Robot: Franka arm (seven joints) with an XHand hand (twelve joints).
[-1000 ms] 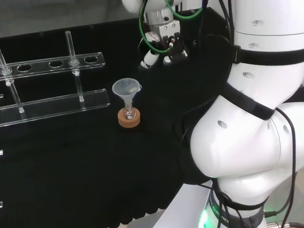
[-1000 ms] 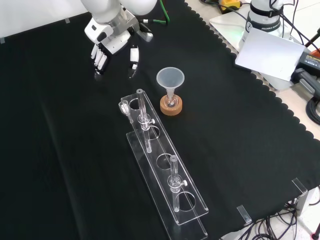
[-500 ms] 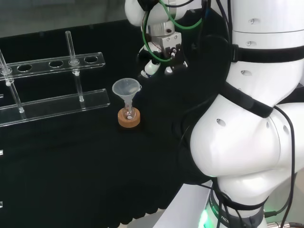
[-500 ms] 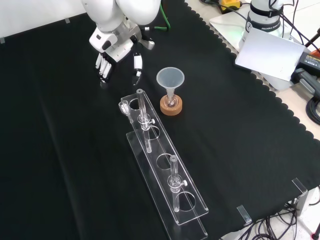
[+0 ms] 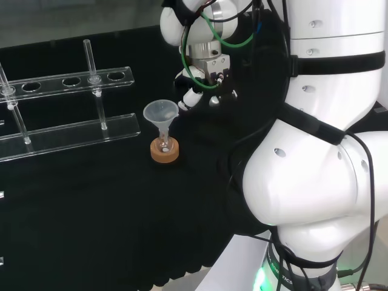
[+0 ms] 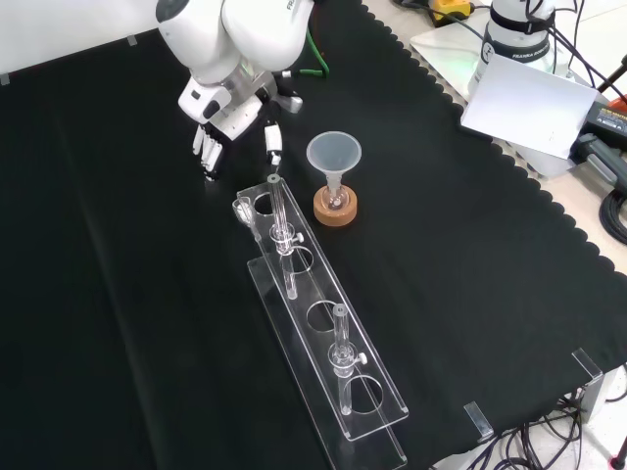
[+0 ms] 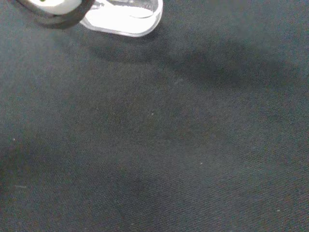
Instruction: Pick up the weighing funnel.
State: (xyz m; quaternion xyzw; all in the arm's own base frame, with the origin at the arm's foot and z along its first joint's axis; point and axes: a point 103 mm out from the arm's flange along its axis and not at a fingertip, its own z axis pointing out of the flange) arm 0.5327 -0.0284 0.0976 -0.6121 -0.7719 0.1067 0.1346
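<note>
I am hovering my robot hand [image 6: 235,110] above the table [image 6: 118,294]. Its fingers [image 6: 206,155] are hanging nearly straight down and the thumb is standing apart from them on the funnel's side. It is open and is carrying nothing.

In the front view the weighing funnel [image 6: 243,208] is lying on the cloth just below my fingertips, at the near end of the rack [image 6: 323,323]. I cannot tell whether it is touching the rack. In the wrist view a small clear scoop is showing past a blurred part of my palm. I am taking that for the weighing funnel [image 7: 126,18], flat on the cloth and close.

Farther out, the funnel [image 6: 334,154] is standing mouth up in its flask on the cork ring [image 6: 335,208], to the right of my thumb in the front view. A thin tube [image 6: 277,211] is standing upright in the rack just beside the weighing funnel.

I am judging this to be the reach before the grasp, with nothing lifted yet. The next move is calling for my fingers and thumb to straddle the scoop and then sink until the tips are meeting the cloth. They then need to close on its rim without brushing the tube or the rack's end. The piece is lying low and looking smooth, so it may be sliding away rather than rising.
</note>
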